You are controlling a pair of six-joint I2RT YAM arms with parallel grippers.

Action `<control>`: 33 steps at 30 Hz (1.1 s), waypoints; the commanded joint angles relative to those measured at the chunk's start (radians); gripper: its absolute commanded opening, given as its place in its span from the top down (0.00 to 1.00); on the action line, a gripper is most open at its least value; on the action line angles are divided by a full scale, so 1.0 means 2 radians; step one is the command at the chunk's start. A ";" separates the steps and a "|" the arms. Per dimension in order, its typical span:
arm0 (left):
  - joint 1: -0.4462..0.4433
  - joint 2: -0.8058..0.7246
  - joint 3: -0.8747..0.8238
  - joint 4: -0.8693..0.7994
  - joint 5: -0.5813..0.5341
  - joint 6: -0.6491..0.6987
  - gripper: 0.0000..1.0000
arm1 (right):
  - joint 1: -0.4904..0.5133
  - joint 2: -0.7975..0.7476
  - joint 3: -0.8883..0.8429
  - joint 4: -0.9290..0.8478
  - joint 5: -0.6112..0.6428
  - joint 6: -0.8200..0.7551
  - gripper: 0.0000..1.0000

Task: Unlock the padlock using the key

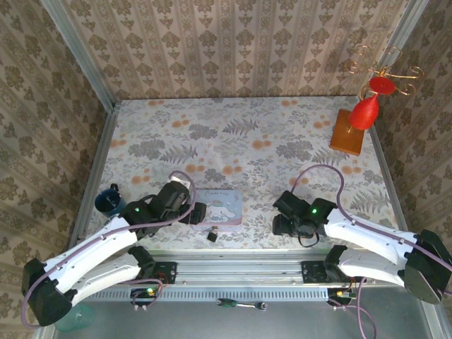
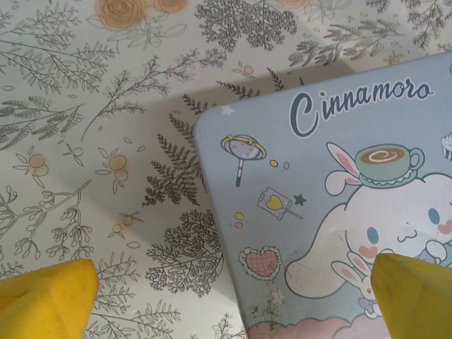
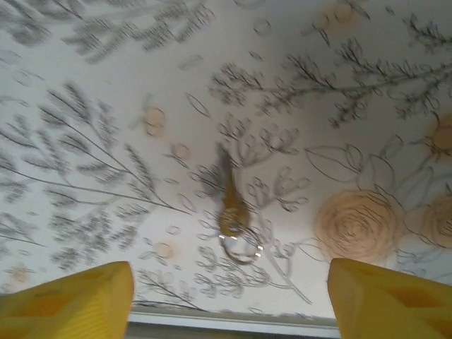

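Padlock (image 1: 211, 235) is sitting on the bench (image 1: 282, 134) just in front of the tin (image 1: 220, 206), seen from above. At my left wrist, my left jaws are gaping wide and empty over the tin's corner. At my right wrist, my right jaws are gaping empty, the key (image 3: 230, 194) lying ahead between them. I'm judging I should be centring on it, lowering, then pinching its ringed end squarely.

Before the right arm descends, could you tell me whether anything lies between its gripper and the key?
Nothing visible does: the key lies bare on the flowered cloth, just ahead of the right gripper, whose fingers stand wide apart.
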 commanded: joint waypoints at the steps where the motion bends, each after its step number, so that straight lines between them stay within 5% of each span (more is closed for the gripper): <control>1: 0.001 -0.011 -0.010 0.021 -0.019 -0.011 0.00 | 0.002 -0.003 -0.012 -0.013 0.012 0.026 0.40; 9: 0.004 -0.009 -0.012 0.024 -0.006 -0.018 0.00 | 0.004 0.044 -0.011 0.024 0.016 0.029 0.68; 33: 0.005 -0.014 -0.019 0.029 0.001 -0.033 0.00 | 0.007 0.110 -0.034 0.093 0.005 0.017 0.77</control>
